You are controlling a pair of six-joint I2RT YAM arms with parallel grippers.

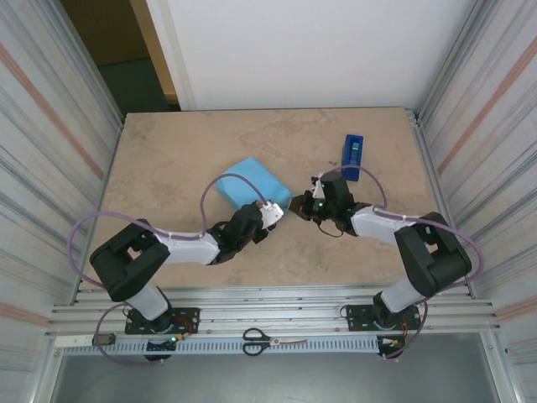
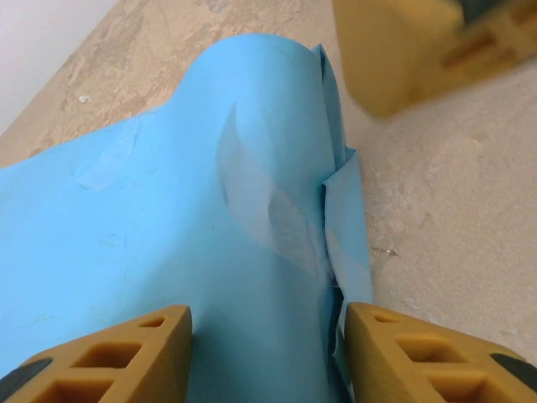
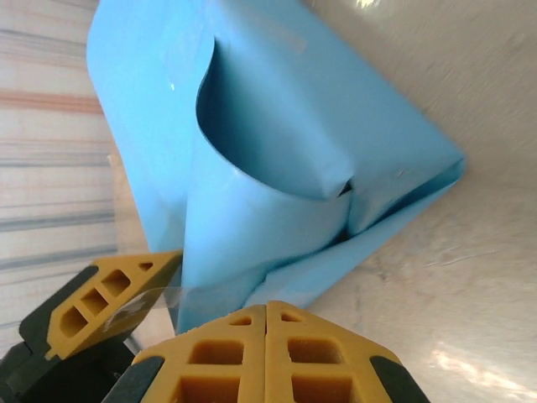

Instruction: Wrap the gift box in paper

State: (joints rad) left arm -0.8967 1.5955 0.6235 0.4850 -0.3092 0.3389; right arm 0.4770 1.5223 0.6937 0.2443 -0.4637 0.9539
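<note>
The gift box, hidden inside the paper (image 1: 250, 186), lies mid-way across the tabletop (image 1: 168, 168). The taped end fold (image 2: 340, 210) is straddled by the left hand (image 2: 268, 348), fingers parted, nothing clamped. The right hand (image 3: 266, 336), fingers pressed together on a strip of clear tape, is positioned at the corner, presumably to tape that fold.

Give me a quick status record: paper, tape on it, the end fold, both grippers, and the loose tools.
paper: light blue face outward, wrapped into a parcel, mid-table
tape strips: clear, stuck over paper edges on the parcel
end fold: flap curling open, gap showing
left gripper: open, fingers either side of the parcel
right gripper: shut on a strip of clear tape, at the parcel's end
tape dispenser: blue, right of the parcel and farther back, apart from it
scissors: on the near rail between the arm bases
</note>
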